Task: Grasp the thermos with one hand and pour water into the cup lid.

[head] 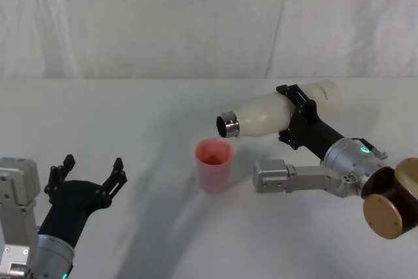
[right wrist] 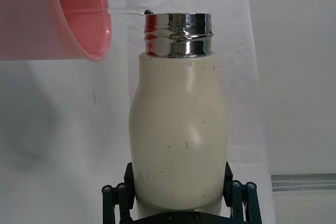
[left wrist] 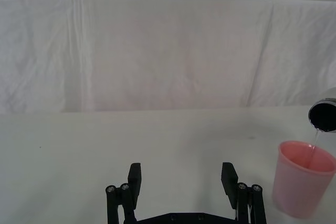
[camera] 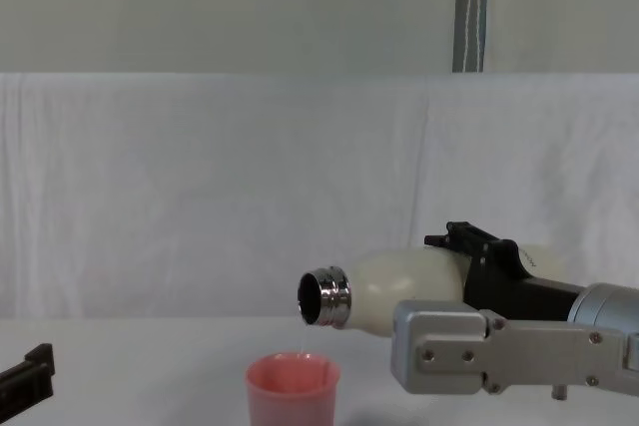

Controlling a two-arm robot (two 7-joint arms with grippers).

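Water (right wrist: pixel 126 9) runs in a thin stream from the steel neck (head: pixel 228 125) of the thermos (head: pixel 274 112) into the cup lid (head: pixel 214 165). The right gripper (head: pixel 297 117) holds the thermos clamped around the lower part of its cream body, with the black fingers (right wrist: pixel 118 198) pressed on both sides, as the right wrist view shows. The thermos lies almost horizontal above the table (head: pixel 150 115). Its mouth points toward 9 o'clock in the head view and is tipped slightly down, and its base points toward 2 o'clock. The open mouth hangs just above the rim of the cup lid, at about 1 o'clock from it, and does not touch it. The cup lid stands upright on the white table, near the middle of the head view. In the chest view the pink cup (camera: pixel 294 389) is at 6 o'clock under the steel neck, and a fine line of water falls between them.

The left gripper (head: pixel 91 176) is at 8 o'clock in the head view, well apart from the cup lid. Its two fingers (left wrist: pixel 134 178) are spread wide and hold nothing. From the left wrist view, the cup lid stands at 3 o'clock from this gripper, and the dark mouth of the thermos is just over it. A white cloth (camera: pixel 200 187) hangs behind the table.
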